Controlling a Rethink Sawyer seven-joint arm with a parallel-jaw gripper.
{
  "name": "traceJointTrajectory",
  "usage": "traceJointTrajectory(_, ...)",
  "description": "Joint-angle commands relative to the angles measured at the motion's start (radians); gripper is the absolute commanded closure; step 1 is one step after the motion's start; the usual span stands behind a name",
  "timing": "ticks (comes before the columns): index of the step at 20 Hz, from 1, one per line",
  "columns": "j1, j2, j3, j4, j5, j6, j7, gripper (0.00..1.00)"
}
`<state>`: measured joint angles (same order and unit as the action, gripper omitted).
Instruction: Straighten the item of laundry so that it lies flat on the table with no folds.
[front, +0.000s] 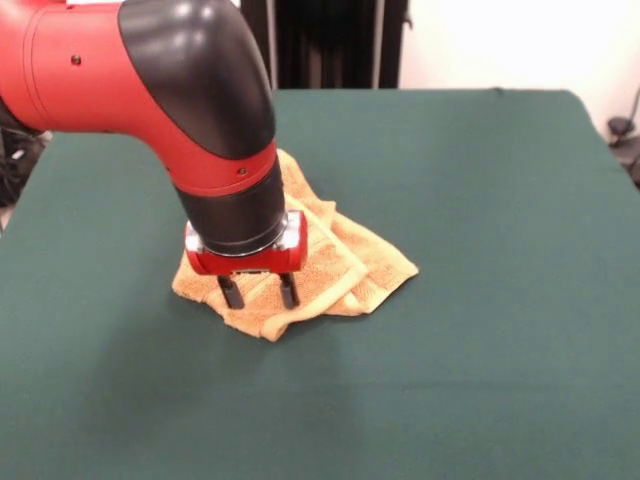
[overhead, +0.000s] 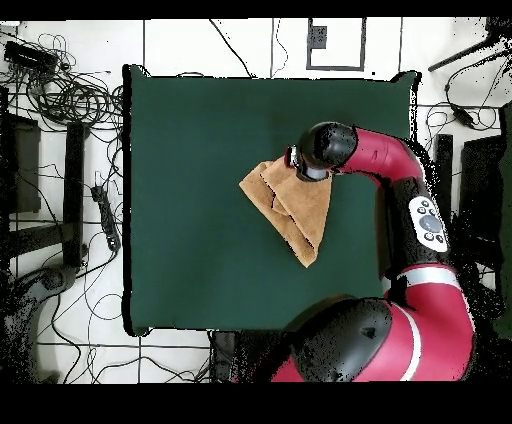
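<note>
The orange-tan towel lies crumpled and folded over itself on the dark green table, left of the middle in the front view. Folded layers overlap along a ridge toward its near corner. My gripper is straight above the towel's near left part, its two dark fingers apart and their tips down at the cloth. In the overhead view the towel shows as a folded, roughly triangular shape, and the arm covers the gripper at the towel's upper right corner.
The table's edge drops to a floor with cables on one side. The robot's base stands at the near side in the overhead view.
</note>
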<state>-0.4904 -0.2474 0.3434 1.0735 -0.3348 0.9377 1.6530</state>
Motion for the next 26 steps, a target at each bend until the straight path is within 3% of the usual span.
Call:
traceJointTrajectory(1,0.024,0.121,0.077,0.004,-0.040,-0.008,-0.175,0.00)
traceJointTrajectory(14,0.033,0.180,0.075,-0.102,-0.041,0.082,-0.203,0.00)
traceJointTrajectory(22,0.069,0.237,0.064,-0.242,-0.073,0.235,-0.260,0.00)
traceJointTrajectory(23,0.070,0.239,0.064,-0.244,-0.072,0.237,-0.259,1.00)
traceJointTrajectory(26,0.069,0.241,0.067,-0.250,-0.075,0.242,-0.270,1.00)
